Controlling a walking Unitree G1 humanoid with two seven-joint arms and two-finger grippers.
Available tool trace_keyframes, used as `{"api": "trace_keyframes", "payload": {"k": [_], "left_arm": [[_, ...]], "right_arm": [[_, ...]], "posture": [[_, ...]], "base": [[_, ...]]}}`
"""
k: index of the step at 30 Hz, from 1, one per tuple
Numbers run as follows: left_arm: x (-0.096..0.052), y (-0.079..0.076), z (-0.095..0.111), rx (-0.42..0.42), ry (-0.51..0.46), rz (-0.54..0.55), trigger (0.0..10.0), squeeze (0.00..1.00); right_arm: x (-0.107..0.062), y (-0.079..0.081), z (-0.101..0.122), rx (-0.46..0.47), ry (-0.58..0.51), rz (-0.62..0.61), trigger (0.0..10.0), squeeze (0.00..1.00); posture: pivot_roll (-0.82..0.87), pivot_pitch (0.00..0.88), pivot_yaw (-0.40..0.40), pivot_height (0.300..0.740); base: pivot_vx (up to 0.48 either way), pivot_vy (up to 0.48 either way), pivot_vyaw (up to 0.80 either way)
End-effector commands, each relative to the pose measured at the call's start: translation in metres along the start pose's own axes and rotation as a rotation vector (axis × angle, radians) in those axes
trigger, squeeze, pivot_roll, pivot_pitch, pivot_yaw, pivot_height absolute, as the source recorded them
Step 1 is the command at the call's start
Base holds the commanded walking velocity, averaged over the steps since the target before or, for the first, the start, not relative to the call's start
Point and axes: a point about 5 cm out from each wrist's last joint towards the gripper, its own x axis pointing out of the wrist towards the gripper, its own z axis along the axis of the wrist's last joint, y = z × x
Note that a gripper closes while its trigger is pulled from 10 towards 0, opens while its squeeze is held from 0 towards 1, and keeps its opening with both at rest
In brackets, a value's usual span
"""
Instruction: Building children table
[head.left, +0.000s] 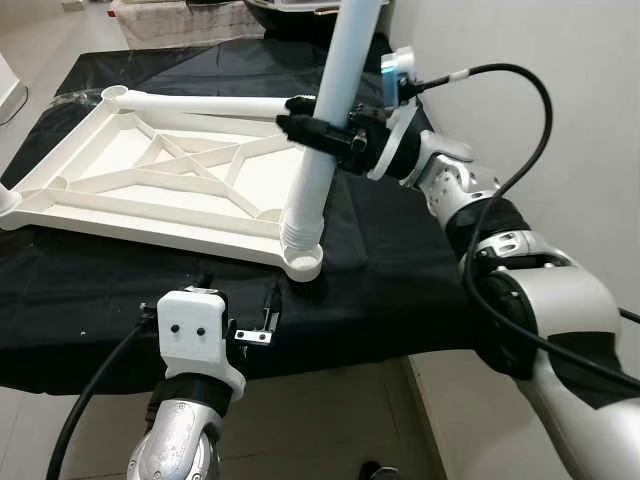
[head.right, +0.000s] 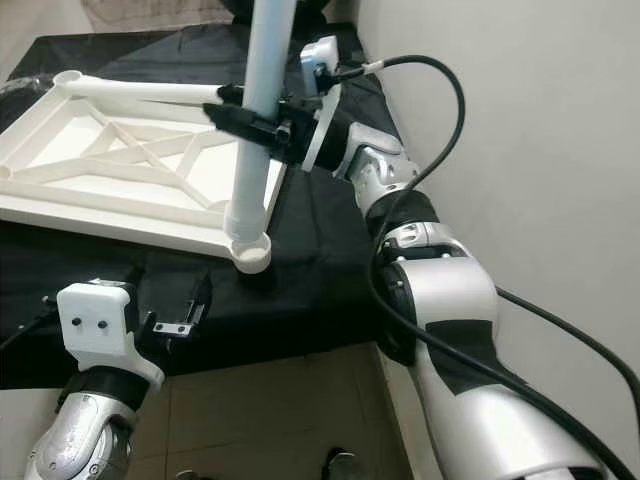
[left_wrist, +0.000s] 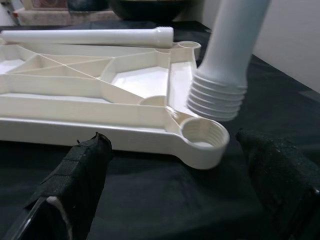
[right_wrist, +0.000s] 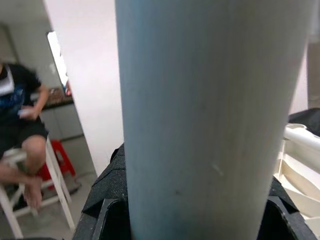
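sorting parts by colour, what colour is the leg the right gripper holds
White; the leg shows best in the left eye view.

We see a low surface draped in black cloth (head.left: 400, 270); on it lies an upturned white plastic ribbed tabletop (head.left: 150, 185); pale tiled floor (head.left: 330, 420) sits below.

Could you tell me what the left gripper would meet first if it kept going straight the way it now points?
Probably the threaded corner socket of the white tabletop, lying between the open jaws of the left gripper; the leg hangs tilted just above it. Depth is uncertain.
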Motion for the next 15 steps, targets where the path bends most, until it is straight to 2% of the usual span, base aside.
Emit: {"api": "trace_keyframes", "payload": {"k": [1,15], "left_arm": [[-0.004,-0.001,0.001,0.008,0.01,0.002,10.0,0.0],[-0.01,-0.009,0.001,0.012,0.031,-0.027,10.0,0.0]], "right_arm": [[0.006,0.003,-0.005,-0.028,0.03,0.028,10.0,0.0],[0.011,0.008,-0.016,-0.106,0.106,0.066,10.0,0.0]], "posture": [[0.07,0.245,-0.003,0.74],[0.07,0.271,-0.007,0.74]], "base": [[0.0,0.0,0.0],[0.0,0.0,0.0]]}}
